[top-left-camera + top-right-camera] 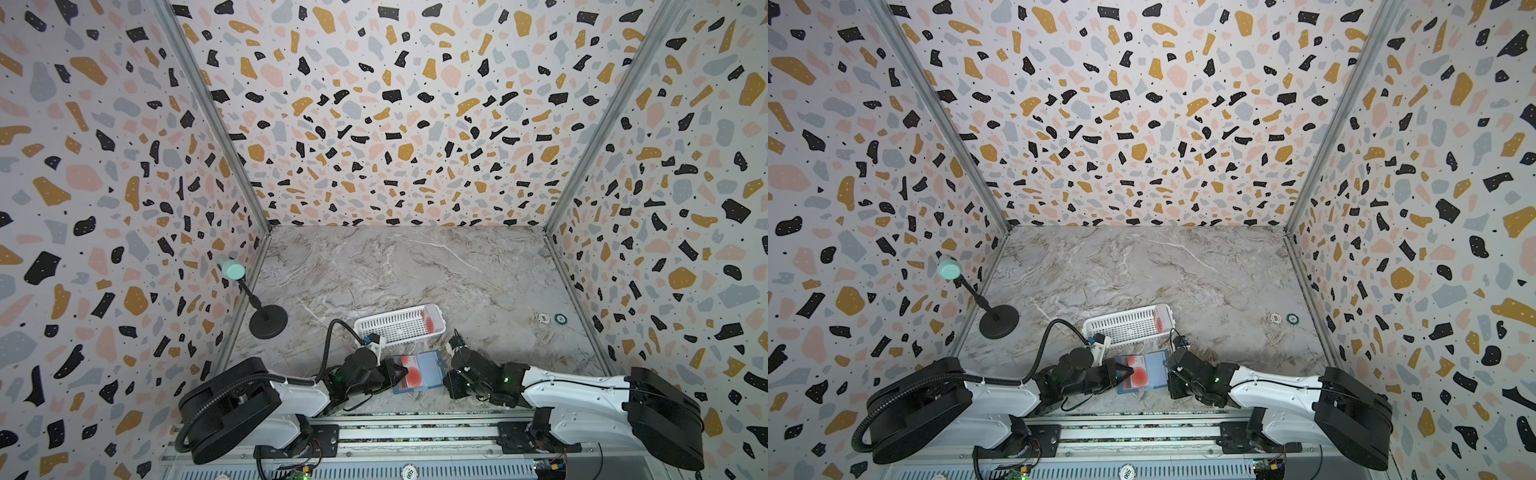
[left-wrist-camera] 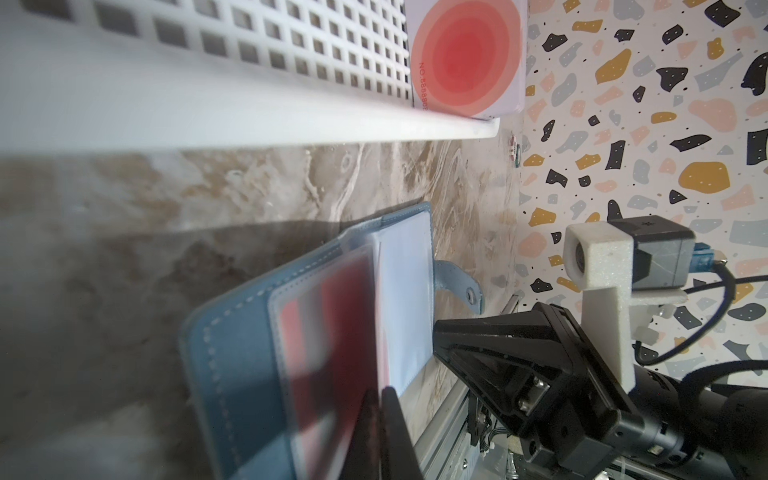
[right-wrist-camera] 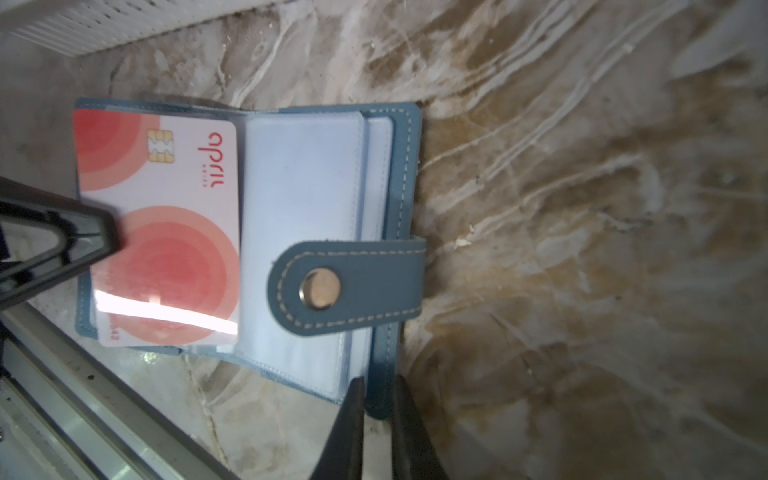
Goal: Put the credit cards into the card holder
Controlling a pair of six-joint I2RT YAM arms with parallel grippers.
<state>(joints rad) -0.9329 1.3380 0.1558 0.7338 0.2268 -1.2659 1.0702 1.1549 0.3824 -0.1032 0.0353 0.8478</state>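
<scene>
The blue card holder (image 3: 324, 174) lies open on the bench (image 3: 582, 208). A pale card (image 3: 174, 257) with red circles lies on its clear pockets. The left gripper (image 2: 380, 415), pressed together, touches that card. The right gripper (image 3: 378, 415) straddles the holder's edge. A second card (image 1: 430, 320) leans in the white basket (image 1: 386, 316).

White arms (image 1: 573, 390), black joints (image 1: 359, 365), cables (image 1: 331, 338)

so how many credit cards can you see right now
2. One credit card leans at the white basket's end; the other lies face up on the open card holder. Pockets may hide more.
</scene>
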